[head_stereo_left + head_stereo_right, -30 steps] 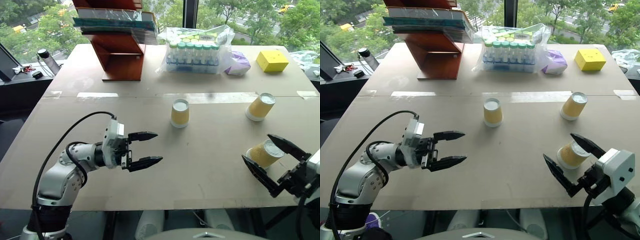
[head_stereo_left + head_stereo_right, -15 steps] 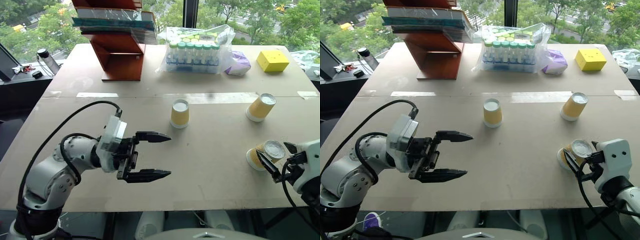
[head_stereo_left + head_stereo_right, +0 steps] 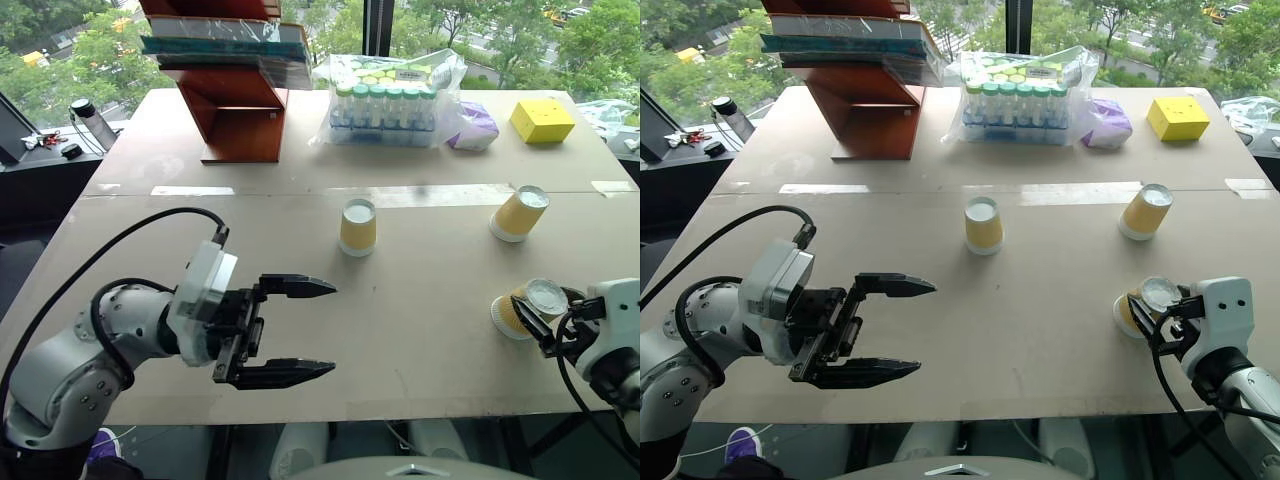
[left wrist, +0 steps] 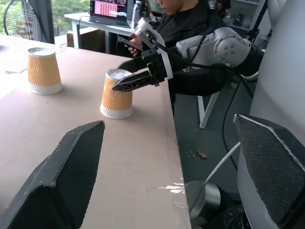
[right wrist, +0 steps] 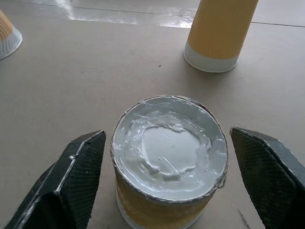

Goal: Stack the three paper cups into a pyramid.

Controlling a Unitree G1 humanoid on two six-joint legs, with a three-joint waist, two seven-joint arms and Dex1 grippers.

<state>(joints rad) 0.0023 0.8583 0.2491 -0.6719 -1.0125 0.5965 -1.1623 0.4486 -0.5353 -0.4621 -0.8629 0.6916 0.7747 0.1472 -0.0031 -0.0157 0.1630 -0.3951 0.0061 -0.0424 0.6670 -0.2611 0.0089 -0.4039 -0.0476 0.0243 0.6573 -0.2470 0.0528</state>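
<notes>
The left gripper [image 3: 300, 330] hangs wide open over the table [image 3: 420, 340], holding nothing; one cup [image 3: 358, 227] stands upside down mid-table; another cup [image 3: 520, 213] stands far right; the near cup [image 3: 522, 308] sits between the right gripper's [image 5: 167, 183] fingers, not squeezed yet.

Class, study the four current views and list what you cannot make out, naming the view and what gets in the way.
1. Inside of the near cup: it stands rim-down, right wrist view.
2. Label on the pack of bottles: too small, eye views.
3. Purple thing: partly behind the pack, eye views.
4. Person: cut off by the top edge, left wrist view.
5. Laptop screen: too small to read, left wrist view.
</notes>
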